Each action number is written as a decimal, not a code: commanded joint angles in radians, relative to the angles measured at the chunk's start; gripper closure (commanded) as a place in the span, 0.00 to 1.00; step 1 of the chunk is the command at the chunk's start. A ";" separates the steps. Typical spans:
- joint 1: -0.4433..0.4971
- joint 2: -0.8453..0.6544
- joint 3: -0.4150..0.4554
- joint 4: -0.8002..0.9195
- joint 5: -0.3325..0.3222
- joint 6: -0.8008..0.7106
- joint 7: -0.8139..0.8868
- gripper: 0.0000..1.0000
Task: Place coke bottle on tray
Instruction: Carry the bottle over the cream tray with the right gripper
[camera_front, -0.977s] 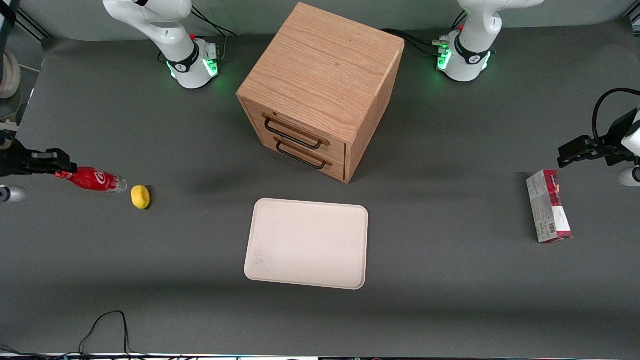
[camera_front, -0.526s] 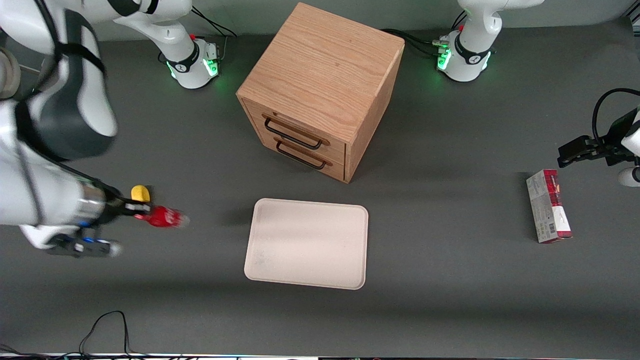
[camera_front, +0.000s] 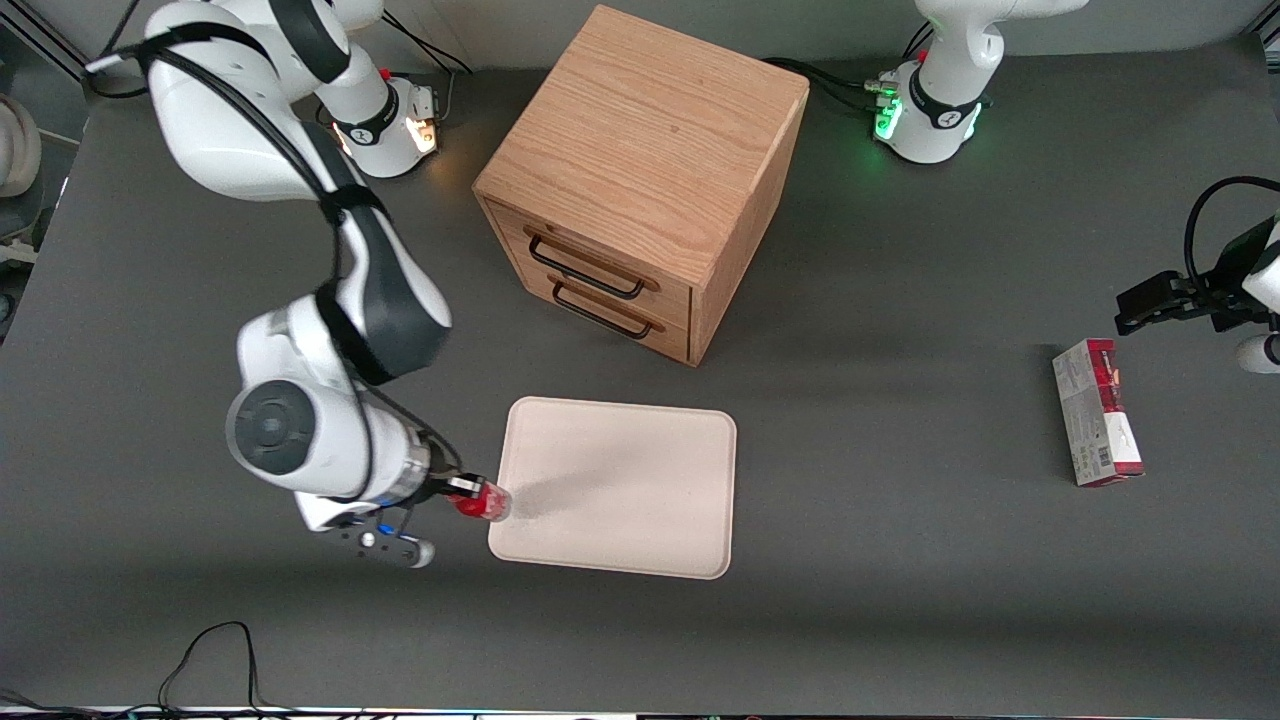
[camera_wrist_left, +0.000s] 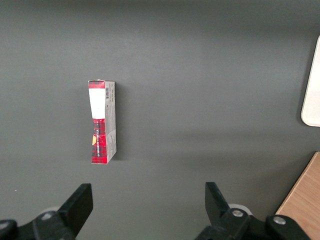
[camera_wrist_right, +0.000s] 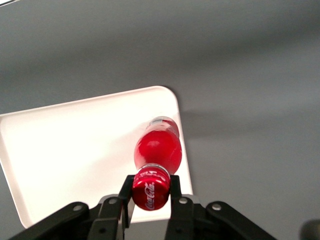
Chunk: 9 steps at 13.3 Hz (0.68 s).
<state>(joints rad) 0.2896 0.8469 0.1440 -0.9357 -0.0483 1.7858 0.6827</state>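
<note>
Since half a second ago we see the right arm has swung in from the working arm's end of the table, carrying the coke bottle (camera_front: 484, 501) to the edge of the tray (camera_front: 640, 540). The gripper (camera_front: 466, 491) has its fingers (camera_wrist_right: 174, 187) clamped on the bottle's cap end (white script visible there), holding it above the tray's rim. The wooden drawer cabinet (camera_front: 640, 180) stands farther from the front camera than the tray.

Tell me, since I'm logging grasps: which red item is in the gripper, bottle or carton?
The coke bottle, pinched at its cap by the gripper at the tray edge. The red-and-grey carton lies untouched toward the parked arm's end.
</note>
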 joint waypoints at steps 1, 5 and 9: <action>0.016 0.046 -0.001 0.066 -0.018 0.010 0.031 1.00; 0.034 0.052 0.000 0.064 -0.041 0.023 0.035 1.00; 0.034 0.054 0.002 0.061 -0.041 0.026 0.034 1.00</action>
<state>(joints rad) 0.3138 0.8826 0.1442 -0.9166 -0.0686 1.8107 0.6910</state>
